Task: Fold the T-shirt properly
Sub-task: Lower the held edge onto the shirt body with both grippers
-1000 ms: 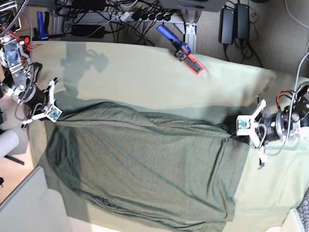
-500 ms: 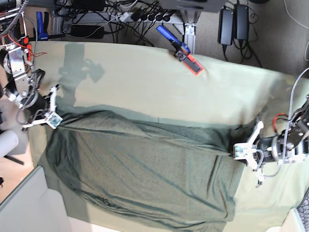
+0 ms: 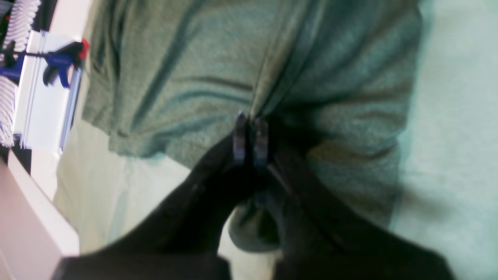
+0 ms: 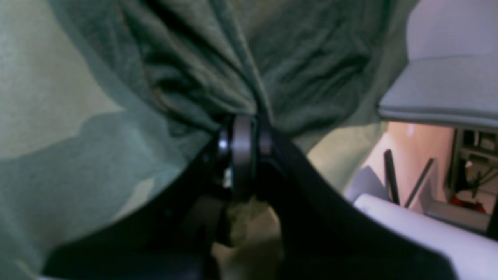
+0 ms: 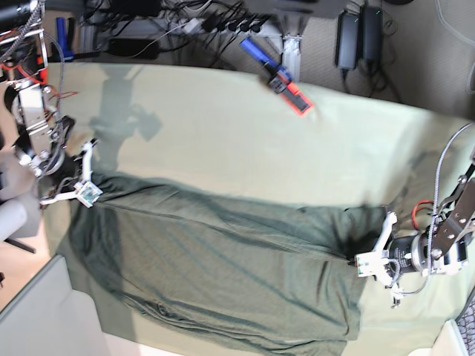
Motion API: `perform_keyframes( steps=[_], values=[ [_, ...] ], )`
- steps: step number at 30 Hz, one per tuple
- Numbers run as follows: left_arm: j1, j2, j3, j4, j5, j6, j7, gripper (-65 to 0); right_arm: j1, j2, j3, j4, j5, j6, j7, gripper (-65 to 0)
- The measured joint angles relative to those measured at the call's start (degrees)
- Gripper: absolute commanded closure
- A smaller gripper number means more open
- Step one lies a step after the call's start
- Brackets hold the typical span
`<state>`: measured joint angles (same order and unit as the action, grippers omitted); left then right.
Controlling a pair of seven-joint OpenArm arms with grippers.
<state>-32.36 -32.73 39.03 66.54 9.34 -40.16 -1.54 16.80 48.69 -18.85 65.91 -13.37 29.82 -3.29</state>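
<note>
The dark olive T-shirt lies wrinkled across the near half of the pale mint table cloth. My left gripper is shut on the shirt's right edge; in the left wrist view its fingertips pinch a bunched fold of the T-shirt. My right gripper is shut on the shirt's far left corner; in the right wrist view folds of the T-shirt gather into its closed jaws.
A blue-and-red clamp lies at the table's far edge. Cables and power bricks sit behind the table. A white panel is at the near left. Another blue clamp shows in the left wrist view.
Both grippers have moved toward the near edge, the left one much further, dragging the shirt's far edge with them. The shirt's right end is now more bunched.
</note>
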Motion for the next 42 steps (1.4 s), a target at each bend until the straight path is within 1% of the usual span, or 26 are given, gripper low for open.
perform_keyframes(
  steps=[3, 8, 9, 12, 14, 15, 17, 18, 19, 22, 24, 25, 27, 29, 32, 33, 35, 38, 40, 41, 42],
  values=[
    [-0.74, 1.49, 0.00, -2.82, 0.13, -0.15, -0.02, 0.0, 1.33, -0.61, -0.39, -1.53, 0.00, 0.00, 0.00, 0.0],
    [-1.18, 2.10, 0.00, -5.16, 0.33, -0.15, -1.99, 0.0, 4.37, -2.82, -0.39, -5.73, -0.17, 0.02, 1.42, 0.0],
    [-1.16, 2.12, 0.00, -5.33, 0.44, -0.20, -2.16, -3.1, 4.98, -3.32, -0.39, -6.40, -0.04, 0.02, 1.42, 0.0],
    [-1.18, 2.10, 0.00, -5.95, 0.52, -0.15, -2.34, -18.9, 5.97, -4.81, -0.39, -7.82, -0.11, 0.00, 1.66, 0.0],
    [-1.18, 2.10, 0.00, -6.34, 0.48, -0.15, -2.36, -26.7, 6.08, -5.57, -0.39, -7.85, -0.04, 0.02, 3.10, 0.0],
    [-1.16, 2.12, 0.00, -6.47, 0.42, -0.15, -2.36, -28.8, 6.08, -5.90, -0.39, -7.85, 0.00, 0.00, 3.37, -6.9],
    [-1.16, 2.10, 0.00, -6.78, 0.48, -0.07, -2.34, -29.5, 6.03, -6.38, -0.39, -7.85, 0.15, 0.02, 5.40, -29.1],
    [-1.18, 2.10, 0.00, -6.78, 0.09, 0.02, -1.99, -29.5, 6.05, -6.49, -0.42, -7.85, 0.57, 0.02, 5.70, -37.3],
    [-1.20, 2.10, 0.00, -6.78, -1.05, 0.09, -1.14, -29.5, 6.08, -6.49, -0.39, -7.85, 1.97, 0.02, 5.70, -41.8],
    [-1.03, 1.42, 0.00, -5.42, -4.90, 0.50, 2.80, -29.5, 6.05, -5.95, -0.39, -7.78, 3.30, 0.02, 5.68, -42.6],
    [-0.70, -0.28, 0.00, -2.84, -7.67, 0.79, 3.41, -29.5, 6.05, -5.25, -0.39, -7.54, 3.50, 0.02, 5.64, -42.6],
    [-0.39, -1.44, 0.00, -0.76, -7.96, 0.90, 3.85, -29.5, 5.99, -4.63, -0.42, -6.91, 3.98, 0.04, 5.31, -42.6],
    [0.96, -4.09, -0.04, 4.15, -8.17, 1.36, 4.87, -29.5, 5.62, -2.91, -0.42, -5.16, 5.95, 0.15, 4.37, -42.6],
    [3.45, -6.75, -0.11, 9.92, -8.39, 1.64, 6.95, -29.5, 4.94, -1.01, -0.39, -2.54, 7.58, 0.17, 2.01, -42.4],
    [7.54, -9.22, -0.07, 17.14, -10.21, 1.77, 11.80, -29.5, 3.15, 1.53, -0.44, 2.23, 9.40, 0.20, -1.66, -42.4],
    [8.79, -9.84, -0.04, 19.08, -10.80, 2.21, 12.31, -29.5, 2.69, 2.25, -0.46, 3.89, 10.43, 0.22, -2.08, -42.4],
    [10.67, -10.32, -0.04, 22.05, -10.88, 3.72, 12.72, -29.5, 1.27, 3.61, -0.44, 6.84, 11.13, 0.24, -3.43, -42.4],
    [13.20, -10.10, -0.02, 23.43, -9.53, 6.60, 13.16, -29.5, -1.40, 4.81, -0.39, 9.27, 10.82, 0.24, -3.52, -42.4],
    [14.64, -10.12, 0.00, 23.39, -7.30, 7.37, 13.55, -29.5, -3.58, 4.63, -0.39, 9.14, 9.90, 0.26, -3.80, -42.4],
    [15.30, -10.12, 0.00, 23.34, -6.14, 8.48, 13.60, -29.6, -4.57, 4.37, -0.39, 8.92, 8.59, 0.26, -3.85, -42.4],
    [15.78, -10.10, 0.00, 23.32, -5.95, 9.40, 13.55, -31.2, -5.20, 3.89, -0.42, 8.52, 7.28, 0.26, -3.82, -42.4]
  ],
)
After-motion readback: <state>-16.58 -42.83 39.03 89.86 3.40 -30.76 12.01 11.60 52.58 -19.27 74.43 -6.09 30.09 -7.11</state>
